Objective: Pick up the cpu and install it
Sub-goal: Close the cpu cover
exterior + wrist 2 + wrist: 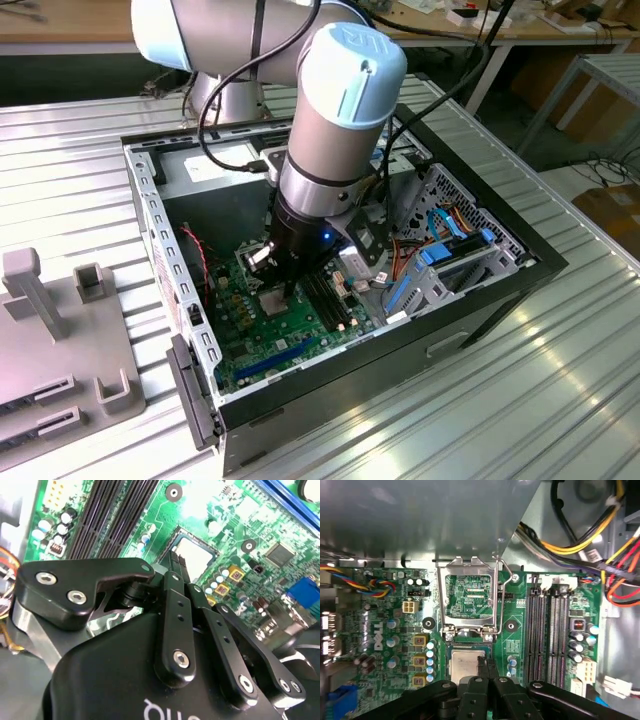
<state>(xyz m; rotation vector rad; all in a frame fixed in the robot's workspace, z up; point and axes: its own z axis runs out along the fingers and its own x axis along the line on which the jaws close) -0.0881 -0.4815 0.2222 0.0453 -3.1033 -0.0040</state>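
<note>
The cpu (461,667), a small silver square, lies flat in the black socket on the green motherboard (262,352). In the second wrist view the cpu (199,556) shines just beyond the fingertips. My gripper (487,659) hangs right above it, its two black fingers pressed together with nothing between them. The tips sit over the chip's edge; I cannot tell whether they touch it. The socket's metal frame (470,594) stands flipped open beside the chip. In the exterior view the gripper (287,287) reaches down into the open computer case, with the cpu (273,303) below it.
Black memory slots (547,630) run beside the socket. Bundles of coloured cables (600,540) and a drive cage (455,250) crowd the exterior view's right of the case. The case walls (400,335) ring the board. A grey fixture (60,340) lies on the table at the exterior view's left.
</note>
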